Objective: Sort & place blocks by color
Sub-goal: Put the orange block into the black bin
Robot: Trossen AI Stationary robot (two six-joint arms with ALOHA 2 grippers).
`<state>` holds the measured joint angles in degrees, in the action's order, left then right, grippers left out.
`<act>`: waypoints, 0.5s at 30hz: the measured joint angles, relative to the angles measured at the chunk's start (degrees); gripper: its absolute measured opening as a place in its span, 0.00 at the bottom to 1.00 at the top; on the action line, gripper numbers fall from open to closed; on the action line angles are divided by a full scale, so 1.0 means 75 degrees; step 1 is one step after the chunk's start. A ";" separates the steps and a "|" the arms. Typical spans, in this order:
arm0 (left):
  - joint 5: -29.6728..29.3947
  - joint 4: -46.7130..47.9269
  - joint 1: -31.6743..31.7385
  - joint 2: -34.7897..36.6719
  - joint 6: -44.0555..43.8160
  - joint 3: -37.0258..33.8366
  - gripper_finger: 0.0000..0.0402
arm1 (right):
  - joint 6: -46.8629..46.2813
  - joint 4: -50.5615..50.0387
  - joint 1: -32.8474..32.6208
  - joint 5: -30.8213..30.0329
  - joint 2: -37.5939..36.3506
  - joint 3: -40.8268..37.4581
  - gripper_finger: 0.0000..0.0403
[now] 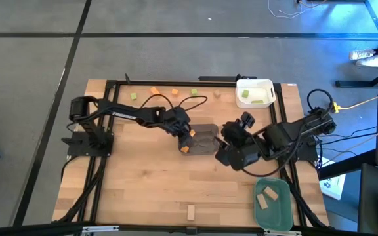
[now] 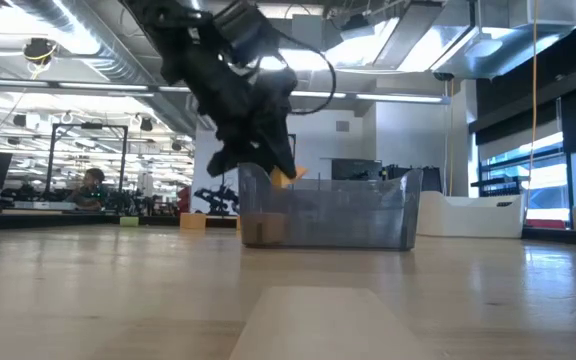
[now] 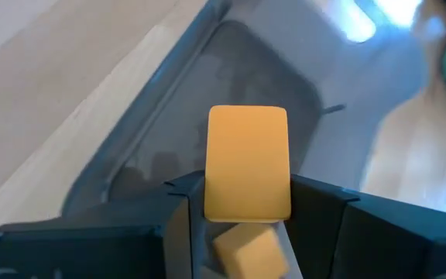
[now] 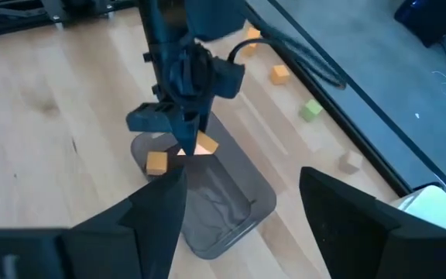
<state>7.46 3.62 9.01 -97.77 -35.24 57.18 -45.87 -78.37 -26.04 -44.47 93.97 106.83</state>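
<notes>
The left pincer [image 3: 246, 221] is gripping an orange block [image 3: 248, 163] over the grey tray [image 1: 205, 139]. The right wrist view is showing a second orange block [image 4: 156, 161] lying inside it; the right pincer [image 4: 242, 209] is gaping wide.

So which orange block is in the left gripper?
The orange block clamped between the left gripper's fingers above the grey tray. Another orange block lies inside that tray; two more sit near the far edge.
</notes>
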 joint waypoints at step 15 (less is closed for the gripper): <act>0.0400 -0.0105 0.0062 -0.0270 -0.0134 0.0034 0.39 | 0.0154 -0.0032 0.0102 0.0154 0.0001 0.0000 0.62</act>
<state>10.45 2.83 9.47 -99.79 -36.24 57.43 -44.71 -78.61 -25.28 -43.31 93.97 106.83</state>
